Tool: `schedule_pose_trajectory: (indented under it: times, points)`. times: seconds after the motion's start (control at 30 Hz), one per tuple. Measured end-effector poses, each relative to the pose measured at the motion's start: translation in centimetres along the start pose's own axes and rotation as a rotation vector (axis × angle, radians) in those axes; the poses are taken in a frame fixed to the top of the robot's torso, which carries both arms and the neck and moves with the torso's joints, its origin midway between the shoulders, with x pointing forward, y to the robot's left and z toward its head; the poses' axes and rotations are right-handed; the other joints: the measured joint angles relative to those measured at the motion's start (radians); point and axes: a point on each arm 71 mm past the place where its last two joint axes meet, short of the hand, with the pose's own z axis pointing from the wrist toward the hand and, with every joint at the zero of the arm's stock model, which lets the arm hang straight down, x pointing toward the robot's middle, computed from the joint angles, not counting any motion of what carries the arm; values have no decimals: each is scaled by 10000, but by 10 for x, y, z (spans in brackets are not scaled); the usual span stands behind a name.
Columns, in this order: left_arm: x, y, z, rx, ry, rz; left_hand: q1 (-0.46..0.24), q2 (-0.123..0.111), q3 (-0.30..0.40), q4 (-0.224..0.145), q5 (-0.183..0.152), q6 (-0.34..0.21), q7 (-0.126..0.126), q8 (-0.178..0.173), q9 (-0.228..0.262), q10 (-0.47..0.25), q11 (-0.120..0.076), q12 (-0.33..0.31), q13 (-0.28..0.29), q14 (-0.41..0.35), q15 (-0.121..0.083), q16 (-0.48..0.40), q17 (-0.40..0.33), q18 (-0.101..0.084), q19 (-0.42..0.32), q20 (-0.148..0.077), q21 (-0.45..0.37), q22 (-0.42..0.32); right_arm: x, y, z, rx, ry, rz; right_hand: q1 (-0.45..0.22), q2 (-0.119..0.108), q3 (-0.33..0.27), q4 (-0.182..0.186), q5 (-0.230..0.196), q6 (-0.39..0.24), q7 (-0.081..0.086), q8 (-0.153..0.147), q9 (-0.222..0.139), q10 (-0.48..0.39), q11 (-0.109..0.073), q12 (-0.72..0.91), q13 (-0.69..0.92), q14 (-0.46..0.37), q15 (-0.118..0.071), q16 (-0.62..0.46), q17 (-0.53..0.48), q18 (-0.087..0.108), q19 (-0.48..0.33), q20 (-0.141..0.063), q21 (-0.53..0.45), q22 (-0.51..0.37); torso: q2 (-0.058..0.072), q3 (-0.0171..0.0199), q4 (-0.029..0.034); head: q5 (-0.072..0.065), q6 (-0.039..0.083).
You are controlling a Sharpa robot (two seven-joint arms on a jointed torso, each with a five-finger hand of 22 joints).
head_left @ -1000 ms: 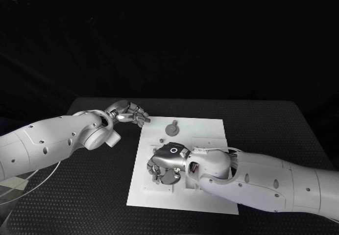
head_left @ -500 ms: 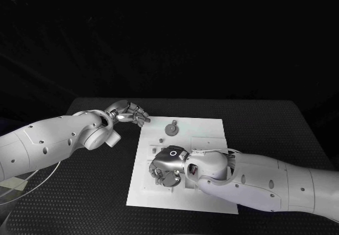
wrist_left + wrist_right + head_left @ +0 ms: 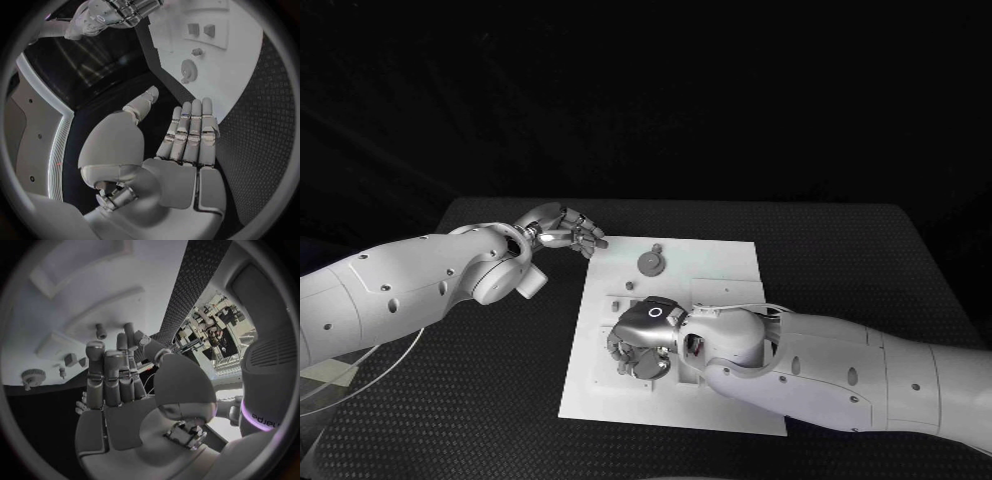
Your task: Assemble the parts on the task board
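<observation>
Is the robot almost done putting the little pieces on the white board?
Probably not. A round grey gear-like part sits alone at the far end of the white task board. The right hand is over the board's middle; whether it grips anything, I cannot tell. The left hand waits open beside the board.

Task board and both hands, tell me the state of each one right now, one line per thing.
task board: flat on the black table, right hand over its near-left part.
round gear-like part: lying on the board's far end, untouched.
left hand: fingers slightly bent and close together, holding nothing, beside the board's far-left corner.
right hand: fingers bent down over the board; cannot tell whether it holds a part.
</observation>
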Motion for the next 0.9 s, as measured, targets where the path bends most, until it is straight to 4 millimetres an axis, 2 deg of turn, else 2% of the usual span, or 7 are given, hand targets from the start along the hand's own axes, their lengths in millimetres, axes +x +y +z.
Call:
schedule_pose_trajectory:
  times: [0.53, 0.67, 0.73, 0.9]
  points:
    - [0, 0, 0, -2, -2, -5, -40, 39, 0, 0, 0, 0, 0, 0, -8, 0, 0, 0, 1, 0, 0, 0, 9, -3, 0, 0, 0, 0, 0, 2, 2, -43, -50, -54, -34, -34, 0, -1, -1, 16, -33, 13, -7, 0, 0, 1, 48, 40, -9, 0, 9, 0, -2, 3, 0, 0, -5, -3, -10, 3, 16]
    - [0, 0, 0, 0, 2, -6, -39, 39, 0, 0, 0, 0, 0, 0, -8, 0, 0, 0, -8, 0, 0, 0, 9, -4, 0, 0, 0, 1, 0, 2, 4, -40, 5, -28, -159, -319, -39, 38, 0, -25, 9, 25, -7, -105, 88, -85, 59, 13, -14, 0, 9, 1, -24, -16, 0, 0, -5, -5, -11, -6, 22]
    - [0, 0, 0, 0, 2, -6, -39, 39, 0, 0, 0, 0, 0, 0, -8, 0, 0, 0, -8, 0, 0, 0, 9, -5, 0, 0, 0, 1, 1, 2, 4, -44, 55, 6, -342, -499, -123, 95, 10, -185, 144, -129, -8, -285, 143, -204, 37, -60, 45, 0, 9, 9, -76, 0, 0, 0, -5, -5, -9, -7, 22]
    - [0, 0, 0, -2, -1, -6, -39, 39, 0, 0, 0, 0, 0, 0, -8, 0, 0, 0, -8, 0, 0, 0, 18, -5, 0, 0, 0, 1, 2, 1, 4, -27, 90, 125, -644, -875, -204, 155, 10, -547, 253, -364, -135, -463, 250, -298, 36, -118, 54, 0, 20, 17, -89, 6, -46, 0, -6, -4, -6, -13, 13]
